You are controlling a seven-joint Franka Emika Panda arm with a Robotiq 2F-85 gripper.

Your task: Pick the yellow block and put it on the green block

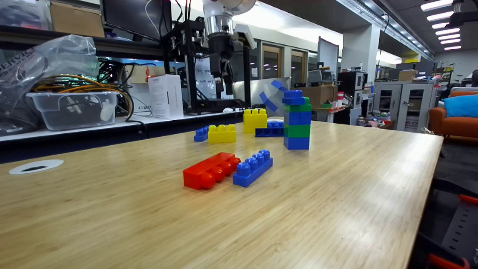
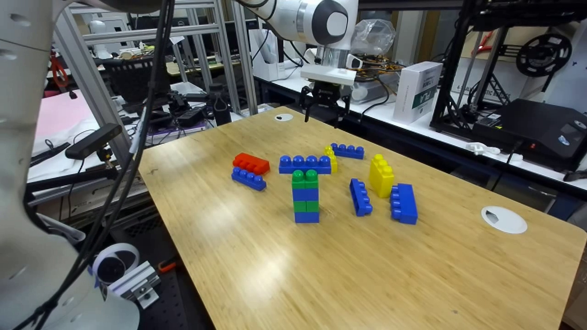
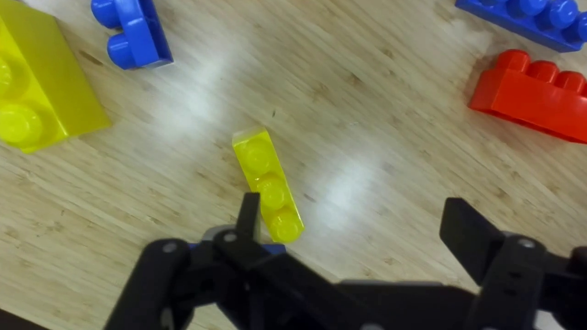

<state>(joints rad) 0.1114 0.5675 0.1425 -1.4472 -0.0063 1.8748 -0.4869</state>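
Table (image 2: pixel 412 266), large, pale wood-grain: bears all the bricks below. Claw (image 3: pixel 352 208), black, two-fingered: raised well above the table, jaws spread wide, nothing between them. Tower (image 2: pixel 306 200), upright, stacked blue and green plastic bricks: narrow for its height, so a hard press or sideways brush could topple it. Tall, chunky yellow plastic brick (image 1: pixel 255 123): judged not the one wanted; going by colour alone could bring a wrong pick. Long blue four-stud plastic brick (image 2: pixel 305 166): appears to lie across part of the tower's top, where a placed block may strike it and tip. Another blue four-stud plastic brick (image 2: pixel 347 151): on the table, partly hidden by the claw in the wrist view; a descent could catch it. Low yellow three-stud plastic block (image 3: pixel 268 185), the item to be picked: on the table just beside that last brick, ungripped, nearer one finger (image 3: pixel 249 213) than the other; lowered uncentred, that finger might land on it. Short green plastic block (image 1: pixel 297 108), upper of two green layers, presumably the destination: two studs show bare, a scant seat from which a misaligned block could slide.
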